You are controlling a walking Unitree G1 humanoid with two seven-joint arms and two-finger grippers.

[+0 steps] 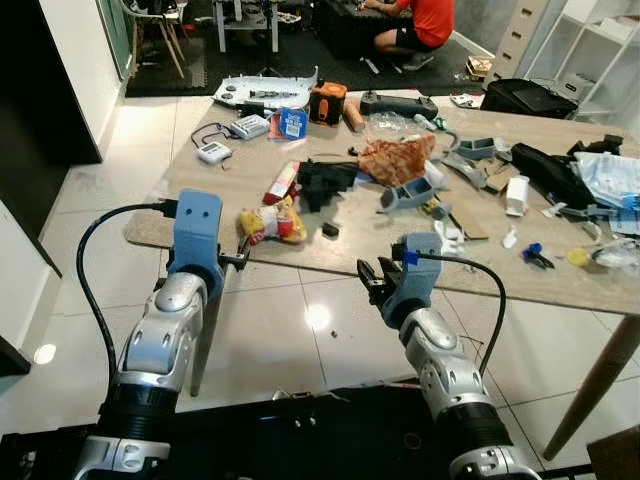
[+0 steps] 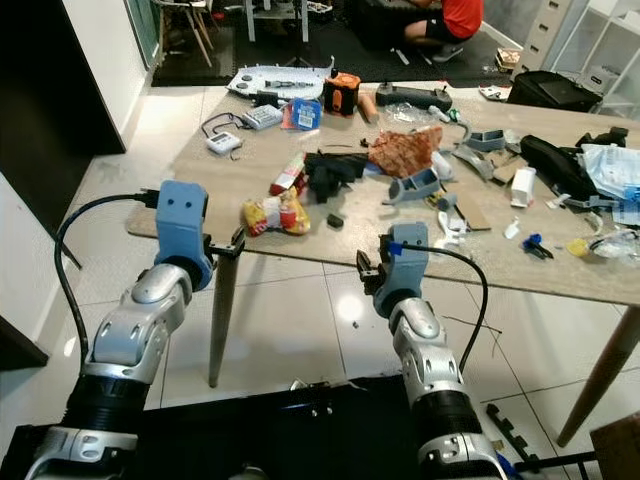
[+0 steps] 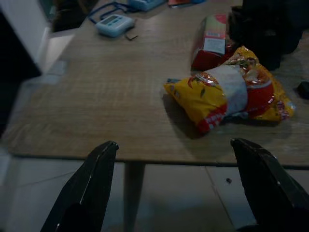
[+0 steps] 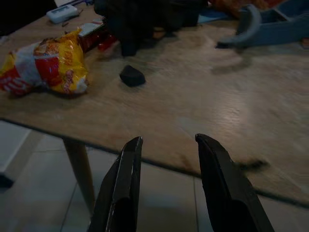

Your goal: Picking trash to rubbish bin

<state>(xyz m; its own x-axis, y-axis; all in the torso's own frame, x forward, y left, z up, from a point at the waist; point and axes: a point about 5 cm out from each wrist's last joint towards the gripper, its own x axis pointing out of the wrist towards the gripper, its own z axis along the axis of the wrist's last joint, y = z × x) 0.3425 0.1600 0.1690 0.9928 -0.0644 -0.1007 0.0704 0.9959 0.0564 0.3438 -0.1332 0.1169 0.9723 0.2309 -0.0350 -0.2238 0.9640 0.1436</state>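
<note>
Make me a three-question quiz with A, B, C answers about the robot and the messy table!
1. Where is the yellow snack bag?
A. on the floor
B. on the table, near its front edge
C. inside a bin

2. What colour is the person's shirt at the back of the room?
A. red
B. green
C. white

3. How are the left gripper's fingers?
A. shut on the bag
B. shut on nothing
C. spread open

Answers: 1 B, the bag lies on the wood close to the left gripper. 2 A, the crouching person wears red. 3 C, the left wrist view shows a wide gap between the fingers.
</note>
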